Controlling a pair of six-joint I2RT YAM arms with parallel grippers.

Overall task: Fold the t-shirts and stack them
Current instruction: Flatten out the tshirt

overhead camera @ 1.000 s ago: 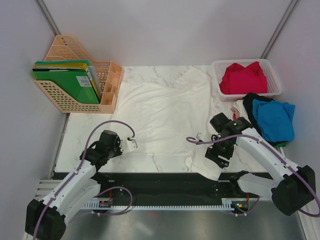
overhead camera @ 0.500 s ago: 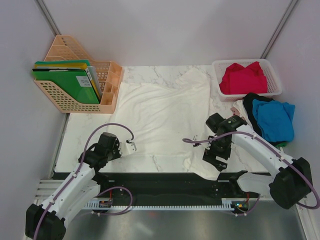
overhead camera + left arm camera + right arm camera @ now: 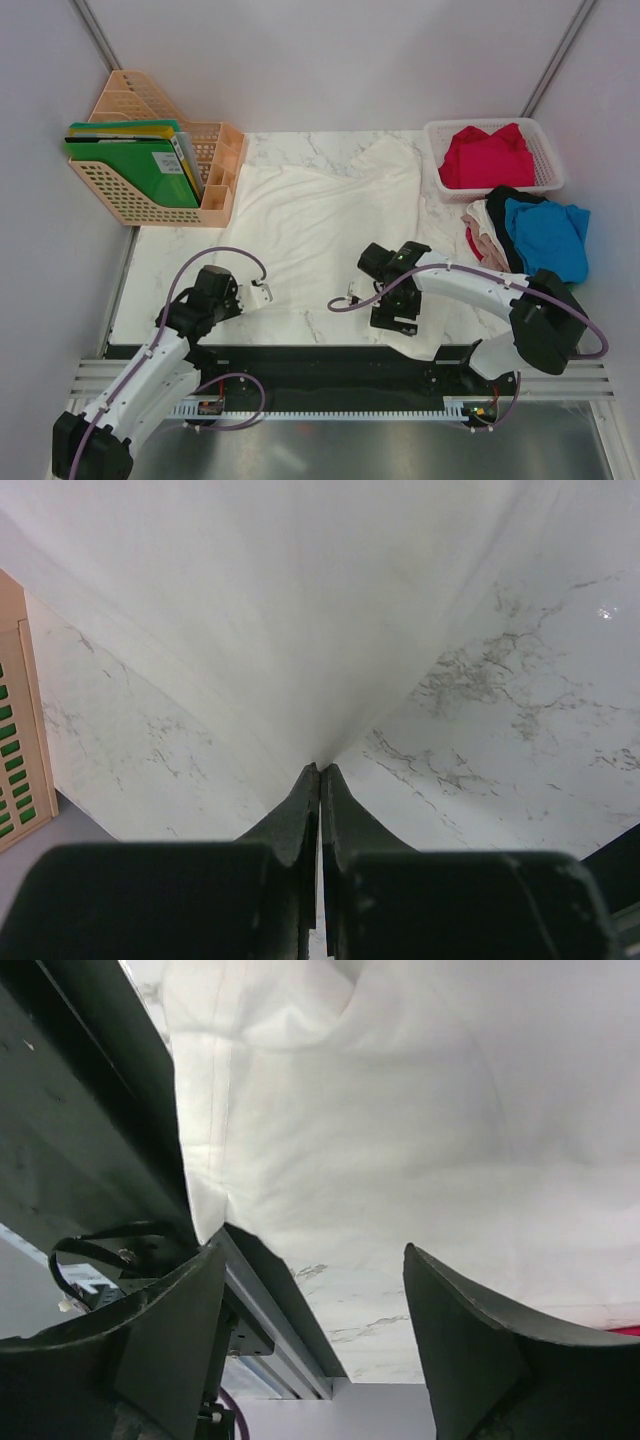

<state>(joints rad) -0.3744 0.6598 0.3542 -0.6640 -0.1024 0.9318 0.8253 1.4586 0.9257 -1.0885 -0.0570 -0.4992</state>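
1. The table [image 3: 150, 280] carries everything. The large white t-shirt [image 3: 320, 230] is spread flat over its middle.
2. The white t-shirt's long axis runs from left to right, with its hem along the left side. Its near-right corner droops over the table edge.
3. The peach rack [image 3: 120, 205] with green folders [image 3: 130, 165] stands at far left, well apart from the shirt work.
4. The white basket [image 3: 548, 150] at far right holds a red t-shirt [image 3: 487, 158]. Just in front of it lie the blue t-shirt [image 3: 548, 238], black t-shirt [image 3: 505, 197] and beige t-shirt [image 3: 482, 222] in 1 loose heap.
5. The left gripper [image 3: 320, 772] is fully closed, pinching the near-left hem corner; cloth fans out taut from its tips.
6. The right gripper [image 3: 312, 1255] stands wide open above the near-right sleeve and grips nothing. White cloth lies directly beneath and ahead of it.
7. In my judgement, the next move turns on that drooping corner. It lies just below the right gripper, the nearer arm, so the near hem corner and near sleeve could lift together for a fold.
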